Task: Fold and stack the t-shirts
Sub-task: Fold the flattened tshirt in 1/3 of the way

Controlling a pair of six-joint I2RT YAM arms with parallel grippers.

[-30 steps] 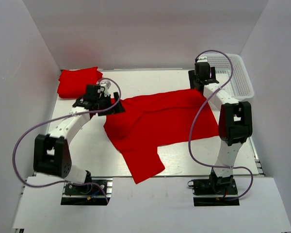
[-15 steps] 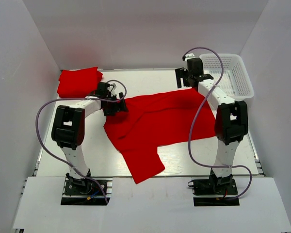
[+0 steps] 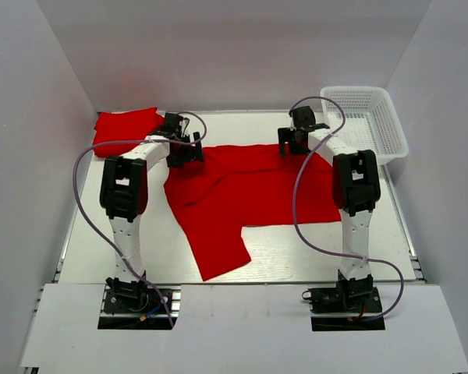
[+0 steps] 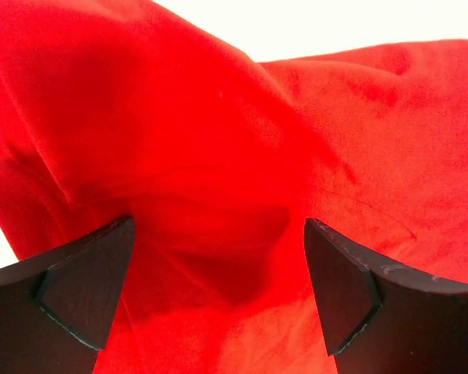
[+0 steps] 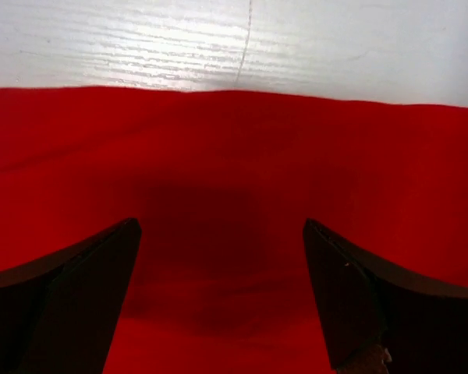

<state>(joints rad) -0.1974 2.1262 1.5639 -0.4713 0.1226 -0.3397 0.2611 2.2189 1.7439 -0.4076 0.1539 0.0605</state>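
One red t-shirt (image 3: pixel 249 191) lies spread open on the white table (image 3: pixel 140 234), a sleeve pointing toward the near edge. A second red t-shirt (image 3: pixel 125 129) lies folded at the back left. My left gripper (image 3: pixel 185 151) is at the spread shirt's far left corner. In the left wrist view it (image 4: pixel 218 288) is open, with rumpled red cloth (image 4: pixel 218 156) under and between the fingers. My right gripper (image 3: pixel 291 146) is at the shirt's far edge. In the right wrist view it (image 5: pixel 222 300) is open over flat red cloth (image 5: pixel 218 171), whose straight edge lies just ahead.
A white mesh basket (image 3: pixel 366 117) stands at the back right, close to the right arm. White walls close in the back and both sides. Both arms stretch far across the table, and their purple cables (image 3: pixel 82 179) loop over it.
My left gripper has moved toward the back of the table, my right one left and toward the front. The spread shirt has shifted back and a little left. Its far edge now lies straighter.
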